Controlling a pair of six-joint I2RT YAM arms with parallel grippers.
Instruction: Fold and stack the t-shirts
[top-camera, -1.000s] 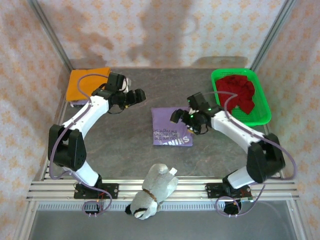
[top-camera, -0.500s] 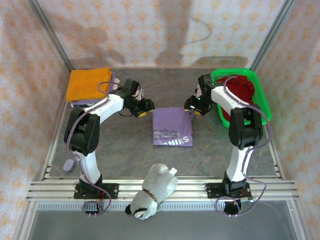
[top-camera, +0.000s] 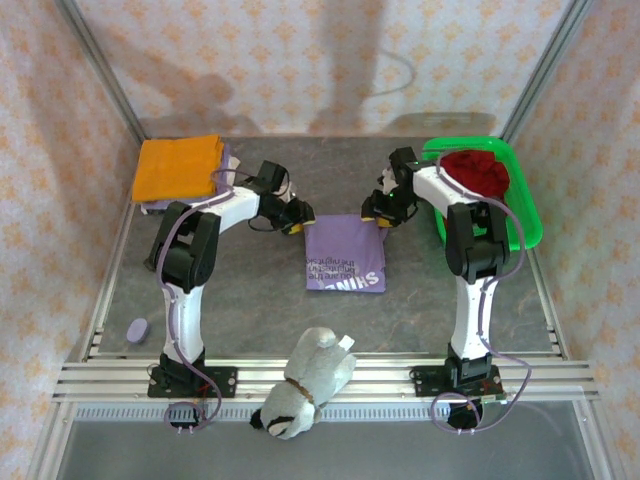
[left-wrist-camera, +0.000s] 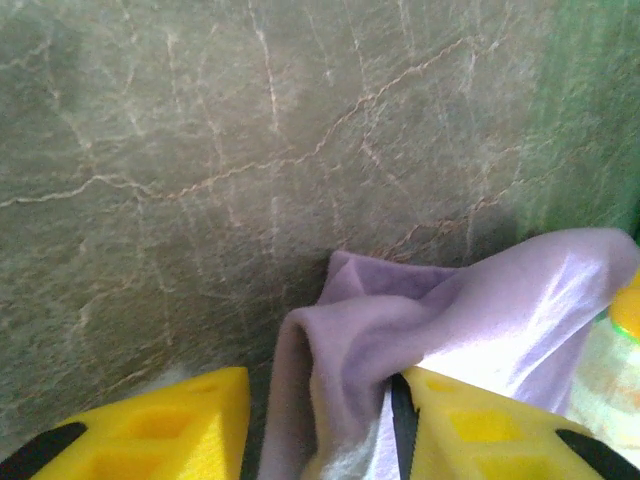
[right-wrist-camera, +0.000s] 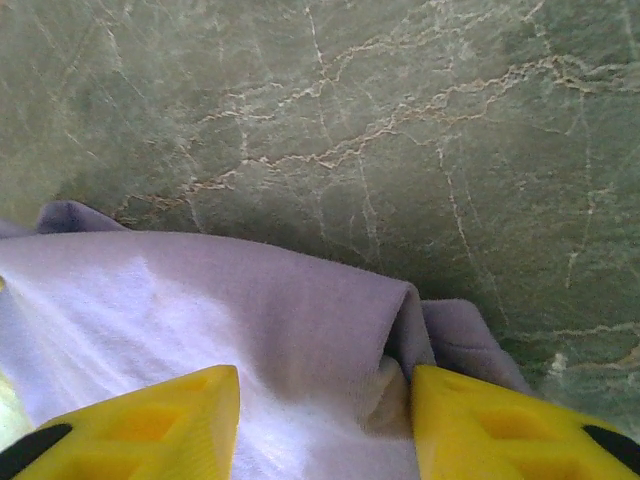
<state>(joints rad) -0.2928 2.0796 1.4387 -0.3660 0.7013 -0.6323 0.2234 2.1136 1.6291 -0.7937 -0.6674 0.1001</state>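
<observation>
Bracketing the lavender t-shirt's (top-camera: 345, 255) far corners, left fingers (left-wrist-camera: 160, 430) and right fingers (right-wrist-camera: 140, 425) stand apart, so closing and folding nearward seems next.

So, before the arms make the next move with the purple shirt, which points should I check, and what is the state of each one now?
1. Left gripper has the lavender-purple t-shirt between its fingers: ok, cloth is bunched there.
2. Right gripper has the other far corner between its fingers: ok.
3. Grips firmly closed: cannot tell, the fingers look spread.
4. Orange t-shirt lies flat at the far left for stacking: ok.
5. Dark red t-shirt is folded: not ok, crumpled in the green basket.
6. Plush toy is apart from the purple shirt: ok.
</observation>
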